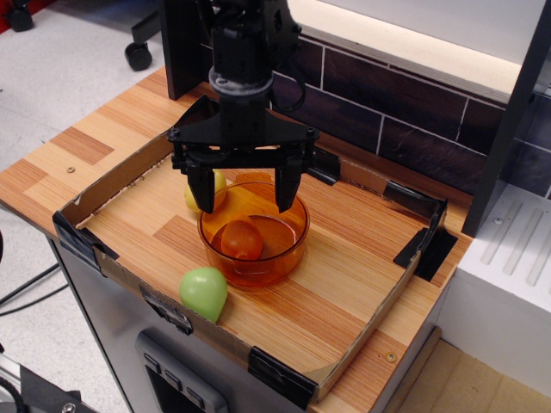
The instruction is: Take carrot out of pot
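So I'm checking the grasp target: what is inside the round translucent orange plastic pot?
Inside the round translucent orange plastic pot lies one stubby orange toy carrot. The open black gripper hangs above it and hides part of the pot's far rim.

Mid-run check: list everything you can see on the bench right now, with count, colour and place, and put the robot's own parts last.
carrot: 1, orange, lying inside the pot.
pot: 1, translucent orange, middle of the tray.
potato-like toy: 1, yellow speckled, on the tray behind the pot's left side, partly hidden by the end effector.
pear-like toy: 1, light green, on the tray in front of the pot, near the front wall.
cardboard tray: 1, brown with black taped corners, on the wooden counter.
wooden counter: 1, striped brown, under the tray.
tiled wall: 1, dark, behind the counter.
end effector: 1, black, open, fingers pointing down above the pot's rear rim, not touching the carrot.
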